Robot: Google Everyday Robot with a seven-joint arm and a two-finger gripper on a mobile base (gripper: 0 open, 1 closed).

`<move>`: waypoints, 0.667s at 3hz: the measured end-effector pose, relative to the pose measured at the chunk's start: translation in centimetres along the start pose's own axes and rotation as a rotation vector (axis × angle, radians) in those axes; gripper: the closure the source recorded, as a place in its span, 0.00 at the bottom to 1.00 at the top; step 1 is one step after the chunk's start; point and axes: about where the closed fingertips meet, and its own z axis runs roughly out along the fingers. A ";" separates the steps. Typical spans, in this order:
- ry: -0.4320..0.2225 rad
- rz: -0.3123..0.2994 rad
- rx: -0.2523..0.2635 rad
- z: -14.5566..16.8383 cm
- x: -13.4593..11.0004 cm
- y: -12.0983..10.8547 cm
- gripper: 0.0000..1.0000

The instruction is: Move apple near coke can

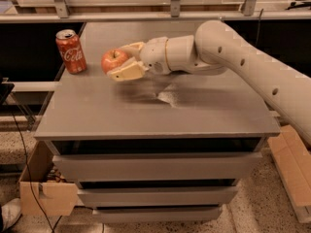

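On my feed the gripper (116, 62) is clamped on the apple (112, 59), one cream plastic finger (132, 47) over its far side and the other (127, 73) under its near side. The apple is round, glossy and red-orange, with a yellowish patch facing me and a dimple at the top. I read it as held just off the surface, with a soft shadow on the tabletop below and to its right. It sits close to the right of the coke can (71, 51) with a narrow gap between them. The can is a shiny red cylinder with white script and a silver lid, standing upright near the back left corner of the grey cabinet top (121, 115), which looks matte and smooth. The arm (243, 62) is a thick, smooth off-white tube reaching in from the right. Flat grey drawer fronts (155, 166) stack below, and a cardboard box (46, 195) sits on the speckled floor at left.
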 end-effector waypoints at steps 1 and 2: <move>-0.007 -0.012 -0.026 2.3 -0.6 -0.5 1.00; -0.003 -0.002 -0.036 4.5 -0.6 -0.8 1.00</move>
